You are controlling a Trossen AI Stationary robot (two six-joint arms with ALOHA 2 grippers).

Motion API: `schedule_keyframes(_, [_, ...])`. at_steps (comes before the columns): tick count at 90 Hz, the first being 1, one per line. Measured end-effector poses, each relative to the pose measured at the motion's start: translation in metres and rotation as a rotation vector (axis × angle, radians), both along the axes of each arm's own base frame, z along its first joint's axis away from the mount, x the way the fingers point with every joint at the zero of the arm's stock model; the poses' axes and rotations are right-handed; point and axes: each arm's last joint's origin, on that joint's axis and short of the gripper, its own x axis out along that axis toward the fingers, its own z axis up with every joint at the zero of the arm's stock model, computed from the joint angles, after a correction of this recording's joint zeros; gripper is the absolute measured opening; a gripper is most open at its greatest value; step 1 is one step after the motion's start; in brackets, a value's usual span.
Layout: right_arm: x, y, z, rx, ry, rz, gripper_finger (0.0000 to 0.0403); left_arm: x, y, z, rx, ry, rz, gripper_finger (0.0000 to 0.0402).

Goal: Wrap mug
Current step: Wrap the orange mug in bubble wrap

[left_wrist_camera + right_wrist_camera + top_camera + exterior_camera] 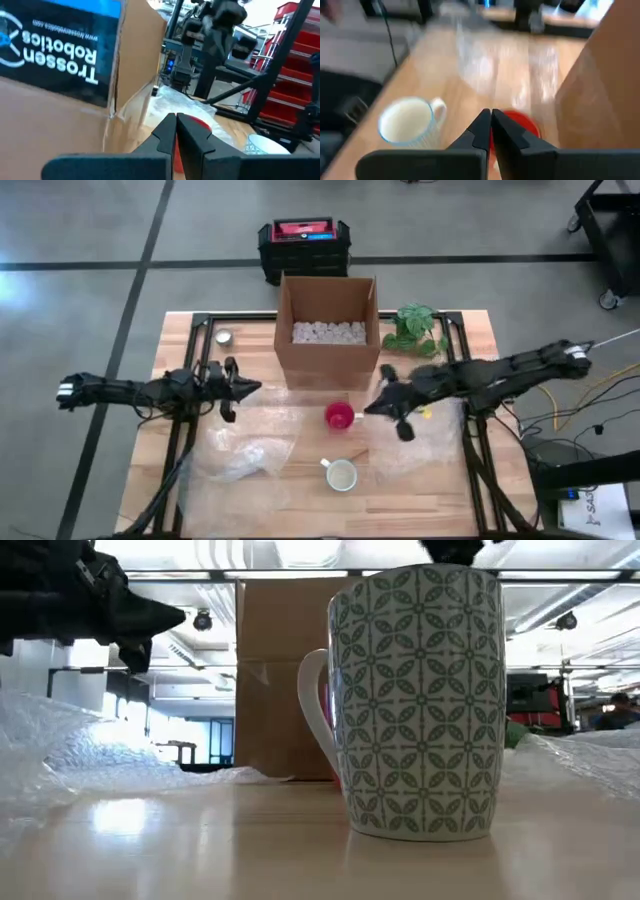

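- The patterned mug point(341, 475) stands upright on the counter point(470, 490) in the lower middle of the high view, its handle turned toward the left of the frame. Nothing touches it, and no wrap lies under it, so by my reading the wrapping has not begun.
- A sheet of bubble wrap point(250, 450) lies spread just left of the mug, with more clear sheet point(415, 445) to its right; laid flat this way, either would take a mug set on it and rolled.
- A red cup point(339, 416) sits above the mug in the high view, in front of the open cardboard box point(327, 330), which holds white packing bits, likely where wrapped pieces end up.
- The left hand point(238, 390) hangs over the counter's left side, above the wrap. In its wrist view its fingers point(165, 135) are pressed together with nothing between them.
- The right hand point(385, 408) hovers just right of the red cup, fingers point(482, 127) likewise closed and empty, pointing down at the cup rather than the mug.
- A small tin point(224, 337) and a plant point(416, 330) sit at the counter's far edge, out of the way.
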Motion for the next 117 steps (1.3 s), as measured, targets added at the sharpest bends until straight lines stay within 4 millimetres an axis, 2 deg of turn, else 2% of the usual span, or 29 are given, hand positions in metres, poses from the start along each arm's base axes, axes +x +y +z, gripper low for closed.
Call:
schedule_keyframes(19, [0.044,0.009,-0.013,-0.086,0.242,-0.010,0.0000,0.001,0.000,0.000,0.002,-0.003,0.000,0.0000])
schedule_keyframes(31, [0.070,0.014,-0.026,-0.165,0.339,0.053,0.0001,0.001,0.000,0.000,0.002,-0.005,0.000,0.0000])
schedule_keyframes(42, [0.088,0.017,-0.039,-0.203,0.428,0.083,0.0026,0.001,0.000,0.001,0.002,-0.010,-0.001,0.0000])
schedule_keyframes(58, [0.095,0.019,-0.053,-0.242,0.519,0.121,0.0108,0.001,0.000,0.001,0.002,-0.010,-0.001,0.0000])
schedule_keyframes(73, [0.093,0.018,-0.048,-0.237,0.511,0.114,0.0188,0.001,0.000,0.001,0.002,-0.012,-0.001,0.0000])
schedule_keyframes(86, [0.094,0.018,-0.050,-0.235,0.516,0.112,0.0233,0.001,0.000,0.001,0.002,-0.013,-0.001,0.0000])
schedule_keyframes(100, [0.102,0.020,-0.076,-0.229,0.585,0.097,0.0239,0.001,0.000,0.001,0.002,-0.013,-0.001,0.0000])
schedule_keyframes(117, [0.111,0.021,-0.104,-0.218,0.654,0.068,0.0194,0.001,0.000,0.001,0.002,-0.014,-0.001,0.0000])
